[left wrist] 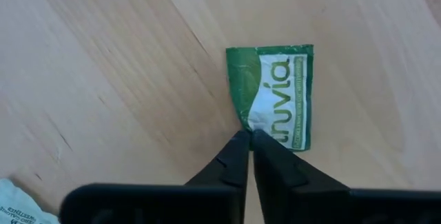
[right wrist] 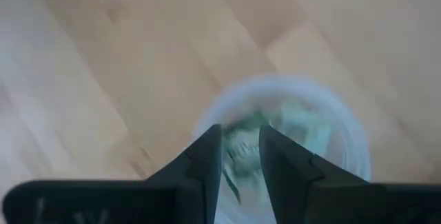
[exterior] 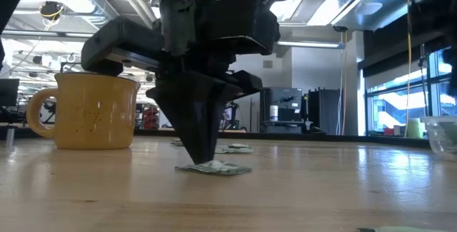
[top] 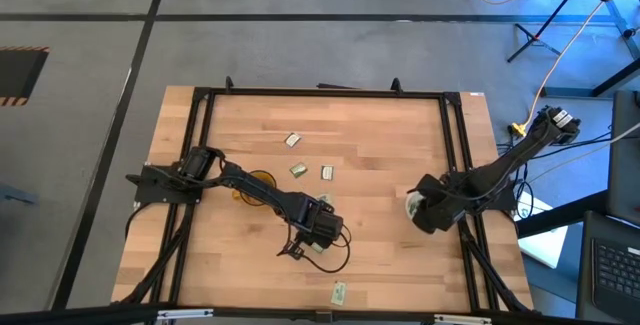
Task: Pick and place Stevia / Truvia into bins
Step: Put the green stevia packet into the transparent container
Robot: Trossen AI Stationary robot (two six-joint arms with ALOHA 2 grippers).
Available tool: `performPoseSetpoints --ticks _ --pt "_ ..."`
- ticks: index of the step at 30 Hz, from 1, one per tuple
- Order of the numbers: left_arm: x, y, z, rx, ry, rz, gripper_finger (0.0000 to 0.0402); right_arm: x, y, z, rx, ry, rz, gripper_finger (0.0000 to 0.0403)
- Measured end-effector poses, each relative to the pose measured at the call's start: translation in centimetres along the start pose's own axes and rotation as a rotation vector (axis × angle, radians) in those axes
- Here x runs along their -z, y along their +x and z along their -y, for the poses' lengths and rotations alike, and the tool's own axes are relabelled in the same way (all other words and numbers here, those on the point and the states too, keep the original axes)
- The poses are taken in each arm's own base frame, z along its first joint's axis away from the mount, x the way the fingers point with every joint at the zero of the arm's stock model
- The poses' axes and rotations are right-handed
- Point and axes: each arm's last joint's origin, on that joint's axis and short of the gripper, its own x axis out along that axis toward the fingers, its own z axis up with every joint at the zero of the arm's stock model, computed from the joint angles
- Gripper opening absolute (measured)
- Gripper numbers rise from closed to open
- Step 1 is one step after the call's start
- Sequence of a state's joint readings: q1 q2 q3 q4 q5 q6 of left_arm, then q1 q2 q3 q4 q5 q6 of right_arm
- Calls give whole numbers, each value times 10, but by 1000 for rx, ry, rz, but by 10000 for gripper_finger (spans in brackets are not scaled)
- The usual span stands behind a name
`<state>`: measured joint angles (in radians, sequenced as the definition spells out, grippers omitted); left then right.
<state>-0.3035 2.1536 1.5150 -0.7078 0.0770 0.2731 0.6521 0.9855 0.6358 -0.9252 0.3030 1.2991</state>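
Closed to a fine point, the jaws of the left gripper [left wrist: 248, 136] pinch one edge of a small flat green-and-white paper Truvia sachet [left wrist: 275, 96] that lies on the pale wooden table [top: 400, 255], near the table's middle toward the front edge. From the low view the dark fingers [exterior: 200, 128] come straight down and meet the sachet right at the tabletop, so the hold looks thin: only the sachet's rim sits between the tips.

To do this step well, I judge the lift should go straight up and slowly, since a grip on so little paper could slip or let the sachet swing. Once clear of the wood, the carry runs toward the right gripper and the plastic cup, away from the amber translucent mug with a handle [top: 258, 183], which stands just beside the left arm's forearm.

The right gripper [right wrist: 241, 148] hovers over the clear colourless plastic cup [right wrist: 344, 127] at the table's right side, its fingers slightly apart, with green-and-white paper visible inside the cup.

Other sachets lie loose: three [top: 298, 170] beyond the left gripper toward the table's far side, and one [top: 339, 292] near the front edge. A crumpled pale sachet [left wrist: 21, 207] also lies close by the left gripper; avoid dragging it.
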Motion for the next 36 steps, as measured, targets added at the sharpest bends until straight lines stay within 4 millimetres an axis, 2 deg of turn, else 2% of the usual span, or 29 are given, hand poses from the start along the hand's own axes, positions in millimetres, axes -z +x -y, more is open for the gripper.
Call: performPoseSetpoints --ticks 4,10,14,17,20,23,28,36 --pt "1 0 0 -5 -2 -6 3 -11 -15 -13 -66 -33 116 101" --pt "2 -16 0 -131 3 -27 2 -21 -21 -39 -296 -156 268 101" --pt "-7 -47 -8 -383 -53 37 2 -27 -25 -47 -384 -107 330 101" --pt "-14 -60 -15 -571 -136 107 2 -32 -27 -49 -388 -62 404 101" --pt "-21 -67 -22 -662 -206 190 3 -38 -26 -48 -369 -27 452 101" --pt "-30 -78 -28 -694 -241 282 2 -43 -25 -47 -352 -5 472 101" --pt "-39 -85 -37 -730 -285 416 3 -50 -20 -46 -304 -41 495 101" --pt "-46 -92 -43 -798 -283 503 3 -60 -14 -47 -286 -10 521 101"
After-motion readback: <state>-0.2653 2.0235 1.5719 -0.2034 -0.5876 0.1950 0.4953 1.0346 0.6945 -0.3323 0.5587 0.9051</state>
